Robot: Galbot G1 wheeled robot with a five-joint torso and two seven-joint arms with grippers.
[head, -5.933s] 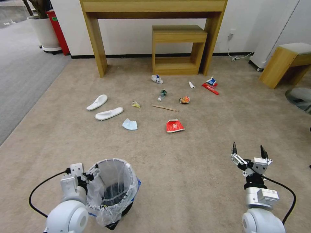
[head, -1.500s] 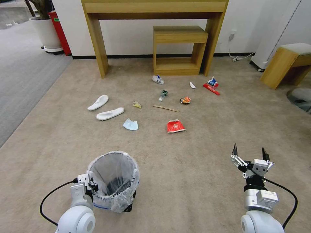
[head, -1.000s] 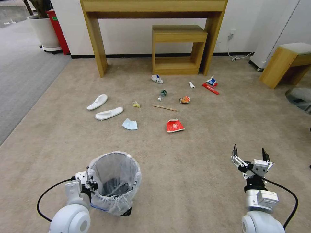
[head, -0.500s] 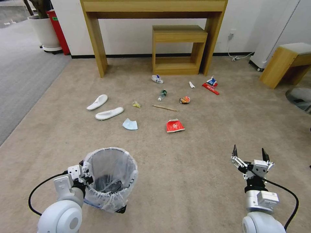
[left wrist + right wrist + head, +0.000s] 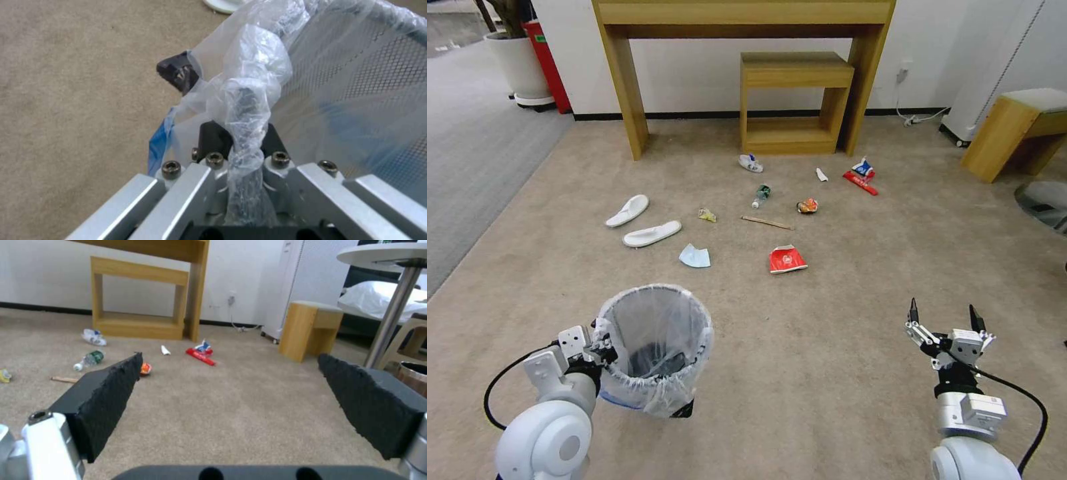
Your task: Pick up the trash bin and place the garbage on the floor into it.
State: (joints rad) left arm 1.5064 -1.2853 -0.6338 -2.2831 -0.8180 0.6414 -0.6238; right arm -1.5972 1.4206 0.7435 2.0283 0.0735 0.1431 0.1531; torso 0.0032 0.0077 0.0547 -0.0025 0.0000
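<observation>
The trash bin (image 5: pixel 654 347), black with a crinkled clear bag, is at the near left with its mouth facing up. My left gripper (image 5: pixel 597 348) is shut on its bag-wrapped rim (image 5: pixel 242 133); whether the base touches the floor (image 5: pixel 800 347) I cannot tell. The garbage lies farther ahead: two white slippers (image 5: pixel 627 210) (image 5: pixel 652 233), a blue mask (image 5: pixel 694 256), a red paper bowl (image 5: pixel 787 259), a stick (image 5: pixel 767 223), a bottle (image 5: pixel 760 195), a red bar wrapper (image 5: pixel 860 182). At the near right my right gripper (image 5: pixel 944 317) (image 5: pixel 229 360) hangs open and holds nothing.
A wooden desk (image 5: pixel 627 100) and a low shelf unit (image 5: pixel 794 100) stand against the far wall. A wooden stool (image 5: pixel 1014 130) is at the right, a plant pot (image 5: pixel 517 63) at the back left. Grey carpet (image 5: pixel 467 167) borders the left. A round table's leg (image 5: pixel 393 316) rises at the right.
My left arm has raised the trash bin's held rim a little, the rim now higher in the head view. The right gripper has barely moved and the garbage lies as before.
</observation>
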